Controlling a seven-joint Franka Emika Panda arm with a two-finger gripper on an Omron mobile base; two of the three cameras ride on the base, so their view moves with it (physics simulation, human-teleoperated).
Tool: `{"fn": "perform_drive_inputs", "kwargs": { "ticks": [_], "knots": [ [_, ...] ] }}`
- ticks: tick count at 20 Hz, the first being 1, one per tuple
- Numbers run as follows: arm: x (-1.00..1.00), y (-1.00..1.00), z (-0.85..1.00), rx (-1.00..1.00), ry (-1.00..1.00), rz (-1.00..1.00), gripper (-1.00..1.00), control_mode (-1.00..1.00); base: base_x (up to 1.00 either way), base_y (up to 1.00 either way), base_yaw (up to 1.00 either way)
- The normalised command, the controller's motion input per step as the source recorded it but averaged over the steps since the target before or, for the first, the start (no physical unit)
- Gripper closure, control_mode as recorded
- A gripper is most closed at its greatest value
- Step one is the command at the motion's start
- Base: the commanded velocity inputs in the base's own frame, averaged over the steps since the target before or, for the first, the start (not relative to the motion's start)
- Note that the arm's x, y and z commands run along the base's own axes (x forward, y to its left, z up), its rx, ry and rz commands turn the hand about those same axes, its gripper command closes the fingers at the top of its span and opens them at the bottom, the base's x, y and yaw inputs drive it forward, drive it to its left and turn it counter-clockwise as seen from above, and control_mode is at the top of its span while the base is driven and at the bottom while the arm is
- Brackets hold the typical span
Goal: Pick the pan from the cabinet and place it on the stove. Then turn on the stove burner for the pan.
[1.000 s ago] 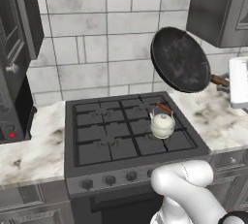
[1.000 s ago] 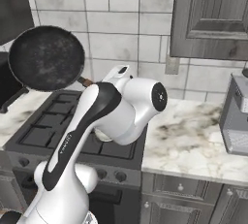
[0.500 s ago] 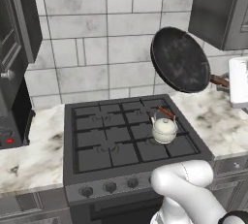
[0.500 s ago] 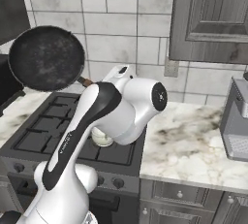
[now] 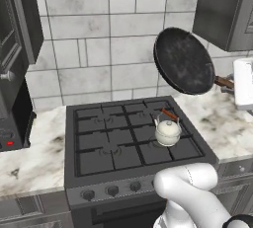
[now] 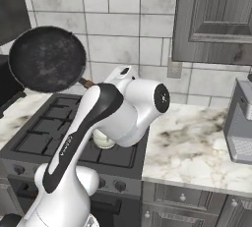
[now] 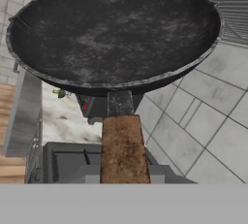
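The pan [image 5: 184,61] hangs in the air above the right rear of the stove [image 5: 133,140], tipped steeply so its speckled inside faces out toward the room rather than up; I judge it is being carried by its handle toward the range and must be levelled before it is set down. In the hand view its reddish-brown wooden handle [image 7: 124,148] runs straight out from the jaws, which I take to be closed on its end, though the finger tips themselves are hidden. The white kettle [image 5: 167,131] sits on a right-side burner below and ahead of the jaws, so the front-left burner [image 5: 108,151] is a free target. The pan is round, black and shallow, with a grey mottled inside.
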Motion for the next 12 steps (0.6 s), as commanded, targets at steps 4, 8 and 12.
{"fn": "perform_drive_inputs", "kwargs": {
  "ticks": [4,8,12],
  "knots": [
    [0.0,0.0,0.0,0.0,0.0,0.0,1.0,1.0,0.0,0.0,0.0],
    [0.0,0.18,-0.03,-0.02,0.0,0.0,1.0,-1.0,0.0,0.0,0.0],
    [0.03,0.68,-0.19,-0.13,0.03,0.0,1.0,-1.0,0.0,0.0,0.0]
  ]
}}
